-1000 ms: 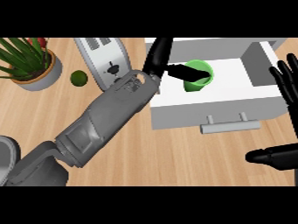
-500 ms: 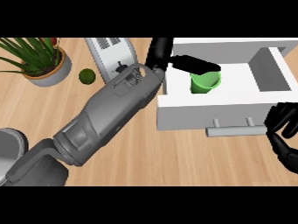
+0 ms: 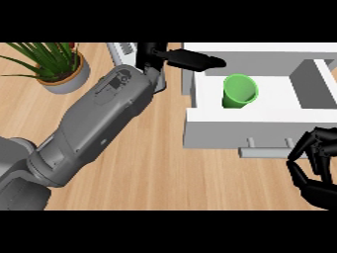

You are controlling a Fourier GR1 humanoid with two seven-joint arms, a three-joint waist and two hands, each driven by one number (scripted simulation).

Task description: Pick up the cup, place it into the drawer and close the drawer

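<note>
- the green cup (image 3: 239,91) stood upright inside the open white drawer (image 3: 262,126), so the placing looked done.
- the left hand (image 3: 177,58) hovered above the drawer's back edge, fingers straight, holding nothing.
- the right hand (image 3: 324,168) sat near the drawer handle (image 3: 267,152), fingers curled, empty.
- closing the drawer was left.

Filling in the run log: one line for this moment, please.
cup: in open drawer, released | left hand: open above drawer's back | right hand: fingers curled by drawer handle | drawer: not closed
</note>
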